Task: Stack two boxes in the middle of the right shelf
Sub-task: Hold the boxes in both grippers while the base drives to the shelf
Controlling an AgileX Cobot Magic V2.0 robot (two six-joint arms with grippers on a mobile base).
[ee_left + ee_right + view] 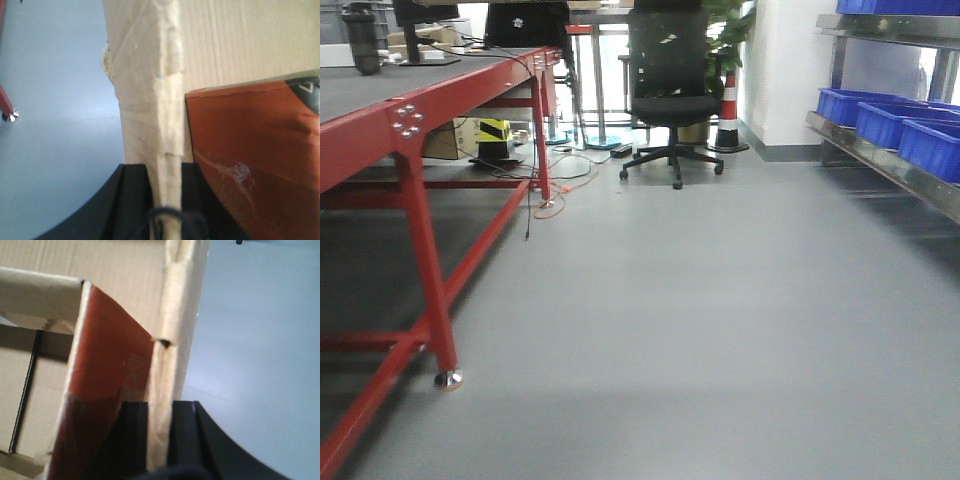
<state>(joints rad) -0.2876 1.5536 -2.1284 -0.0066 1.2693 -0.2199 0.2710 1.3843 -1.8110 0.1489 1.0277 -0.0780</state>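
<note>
Left tool (164,172) is pinched on a raised cardboard wall of the box (240,40): one finger on each side, wall edge running up the middle of the frame. Right tool (160,412) has the same grip on the opposite wall. So the box hangs between both arms above the grey floor (670,320), and only a strip of it shows at the top edge of the front view. A red-brown panel (240,150) sits inside it. We see more cardboard at the lower left of the right wrist view, but can't tell if that's the second box.

The shelf (880,165) is at the right edge of the front view, its rail running away from us and carrying blue bins (930,145). The red-framed desk (420,110) is on the left. We judge the carry isn't finished. The shelf is ahead and to the right, so the right arm is nearer, and the base has to turn that way before placing.
</note>
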